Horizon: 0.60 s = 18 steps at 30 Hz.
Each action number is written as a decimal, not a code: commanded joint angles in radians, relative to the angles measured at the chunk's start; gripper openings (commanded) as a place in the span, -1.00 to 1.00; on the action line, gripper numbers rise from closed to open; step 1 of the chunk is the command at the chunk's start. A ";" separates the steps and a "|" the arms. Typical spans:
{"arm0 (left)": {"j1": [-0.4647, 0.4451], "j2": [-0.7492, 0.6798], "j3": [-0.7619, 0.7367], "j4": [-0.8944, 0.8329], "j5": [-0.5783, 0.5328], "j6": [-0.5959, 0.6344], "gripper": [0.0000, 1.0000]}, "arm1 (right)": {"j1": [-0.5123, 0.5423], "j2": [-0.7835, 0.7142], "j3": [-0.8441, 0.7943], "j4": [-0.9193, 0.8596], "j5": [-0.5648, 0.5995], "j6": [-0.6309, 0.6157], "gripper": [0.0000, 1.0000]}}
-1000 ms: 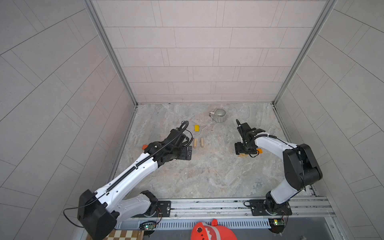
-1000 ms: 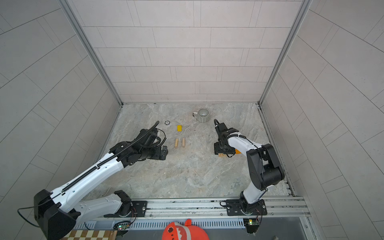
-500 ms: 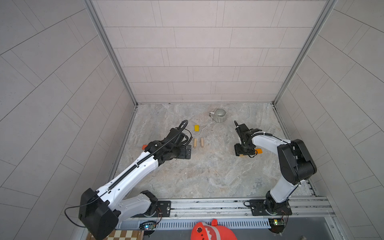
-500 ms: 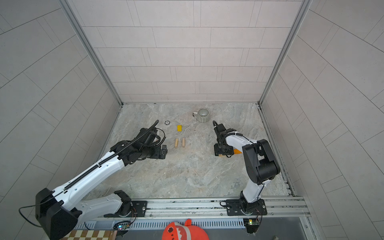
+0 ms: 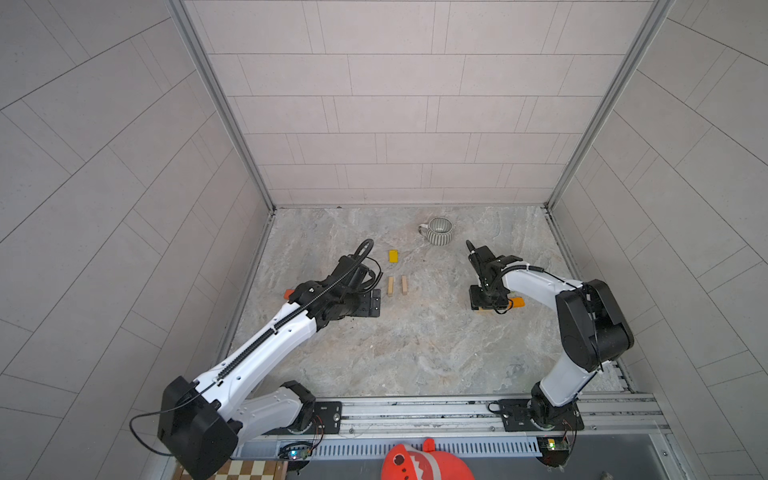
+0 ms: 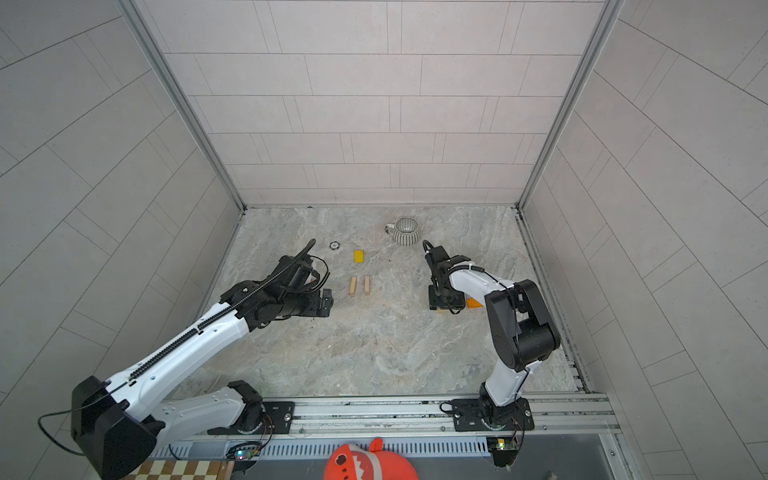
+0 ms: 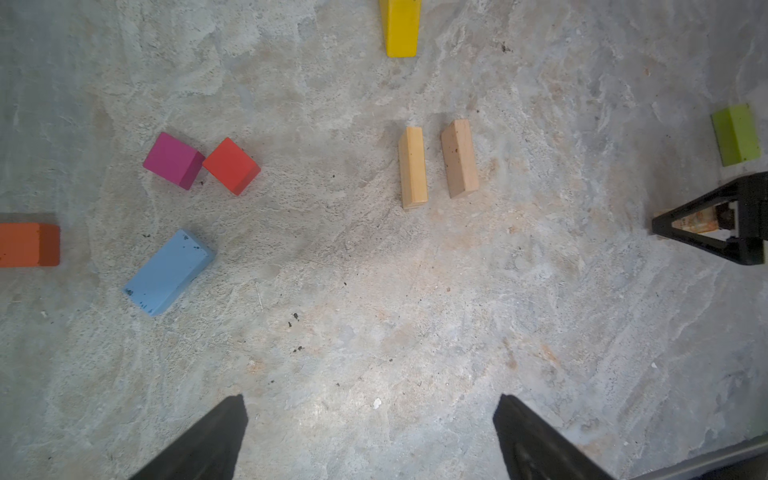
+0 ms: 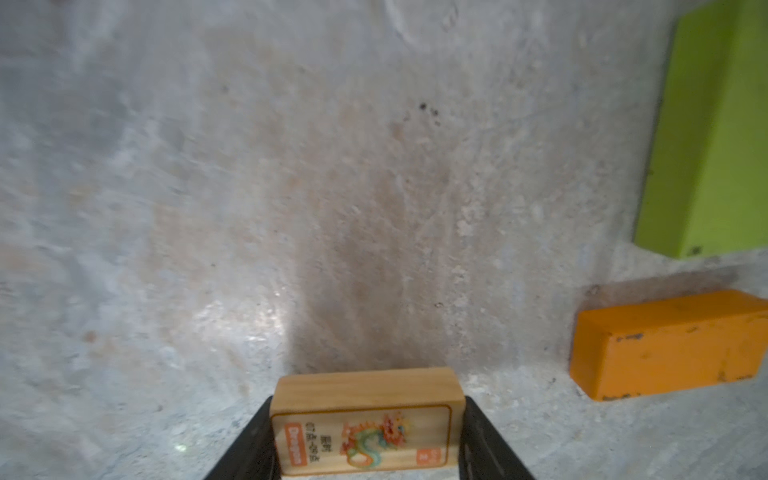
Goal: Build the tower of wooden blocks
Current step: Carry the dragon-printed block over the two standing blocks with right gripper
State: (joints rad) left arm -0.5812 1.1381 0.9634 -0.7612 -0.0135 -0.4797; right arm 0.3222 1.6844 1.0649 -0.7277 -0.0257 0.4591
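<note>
We judge the tower barely begun. A yellowish tan brick (image 7: 413, 168) and a paler tan brick (image 7: 459, 158) lie side by side, parallel with a small gap, near the middle of the marbled tabletop (image 5: 415, 353). That looks to us like a first layer meant to carry crosswise pieces.

The right gripper (image 8: 368, 415) sits low toward the tabletop's right edge, its jaws pinching a dragon-printed tan brick (image 8: 365, 384) by its two ends. We think this hold would let it lift the piece level and lay it over the pair. A green brick (image 8: 715, 137) and an orange brick (image 8: 665, 345) lie near it, untouched.

The left gripper (image 7: 372, 399) hangs over bare tabletop just left of the pair, jaws spread wide and holding nothing, probably keeping clear.

Spare pieces lie toward the left edge: a magenta brick (image 7: 172, 160) corner to corner with a red brick (image 7: 232, 165), and a blue brick (image 7: 168, 272) nearby.

The striped mug (image 5: 438, 232) stands near the far edge. It looks empty, though it is too small to be sure.
</note>
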 commanded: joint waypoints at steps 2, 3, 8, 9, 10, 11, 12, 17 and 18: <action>0.022 -0.009 0.006 -0.031 -0.082 -0.040 1.00 | 0.056 -0.036 0.095 -0.074 0.046 0.081 0.05; 0.036 -0.004 0.008 -0.031 -0.085 -0.051 1.00 | 0.073 -0.028 0.118 -0.084 0.058 0.094 0.05; 0.146 0.048 0.036 -0.018 0.001 -0.079 1.00 | 0.148 0.050 0.260 -0.118 0.069 0.154 0.05; 0.174 0.062 0.043 -0.019 0.023 -0.080 1.00 | 0.166 0.072 0.298 -0.122 0.069 0.165 0.05; 0.201 0.079 0.052 -0.023 0.048 -0.084 1.00 | 0.182 0.098 0.336 -0.128 0.070 0.176 0.05; 0.225 0.093 0.059 -0.024 0.073 -0.083 1.00 | 0.197 0.123 0.370 -0.133 0.070 0.184 0.05; 0.250 0.109 0.065 -0.026 0.094 -0.082 1.00 | 0.214 0.154 0.409 -0.140 0.069 0.193 0.05; 0.333 0.165 0.086 -0.031 0.138 -0.071 0.99 | 0.282 0.294 0.584 -0.163 0.074 0.232 0.04; 0.341 0.170 0.087 -0.034 0.133 -0.066 0.99 | 0.293 0.317 0.617 -0.165 0.078 0.238 0.04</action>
State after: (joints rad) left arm -0.2646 1.2987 1.0149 -0.7658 0.0856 -0.5507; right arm 0.5858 1.9553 1.6112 -0.8402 0.0250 0.6430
